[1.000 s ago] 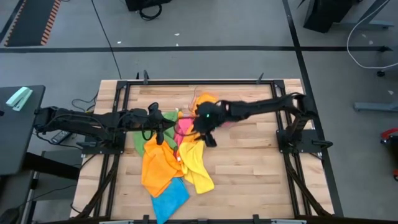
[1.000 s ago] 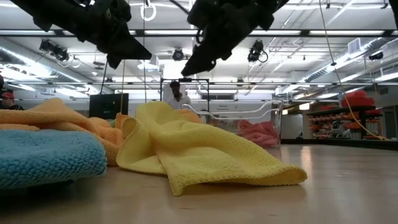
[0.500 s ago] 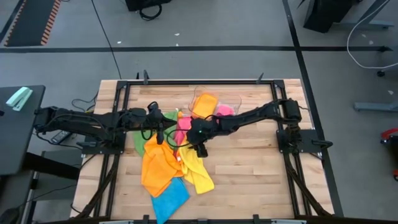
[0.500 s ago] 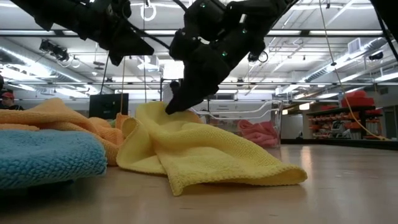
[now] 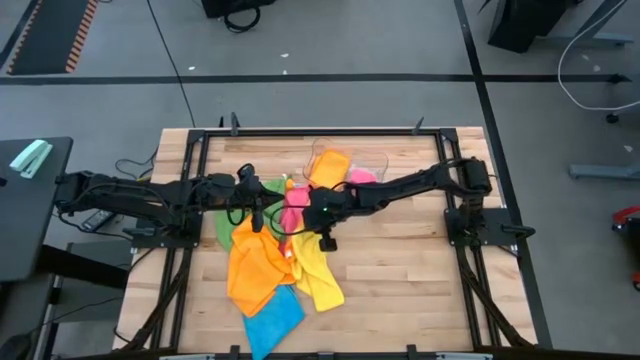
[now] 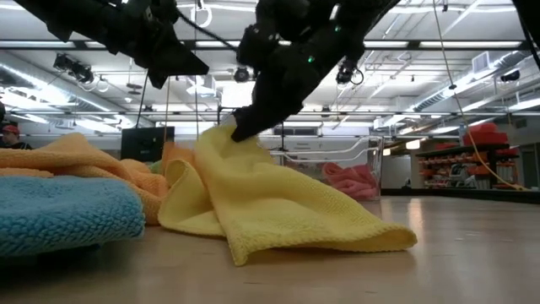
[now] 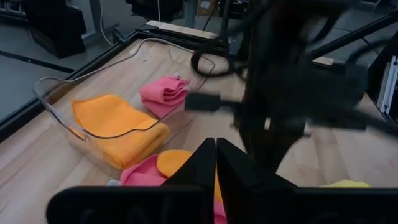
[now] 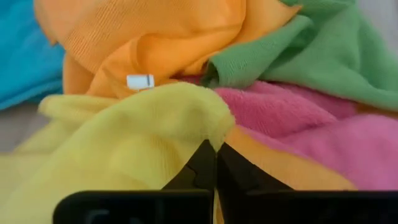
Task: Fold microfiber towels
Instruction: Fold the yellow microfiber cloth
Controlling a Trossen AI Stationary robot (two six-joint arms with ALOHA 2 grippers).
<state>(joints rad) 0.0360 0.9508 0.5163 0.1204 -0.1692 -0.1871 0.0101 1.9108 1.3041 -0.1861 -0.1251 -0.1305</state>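
Yellow towel point(image 6: 278, 211), lying mid-worktop in the pile, is being pinched at its far edge by the right pincer point(image 5: 322, 228), apparently for separating; the left pincer point(image 5: 255, 213) is being held pressed together beside it.

Loose heap of microfiber towels lay left of table centre: yellow towel point(image 5: 318, 268) crumpled, its 12 o'clock corner lifted; orange towel point(image 5: 254, 268) bunched at its 9 o'clock; blue towel point(image 5: 272, 322) at 6; green towel point(image 5: 226, 229) and pink towel point(image 5: 296, 207) toward 11–12.
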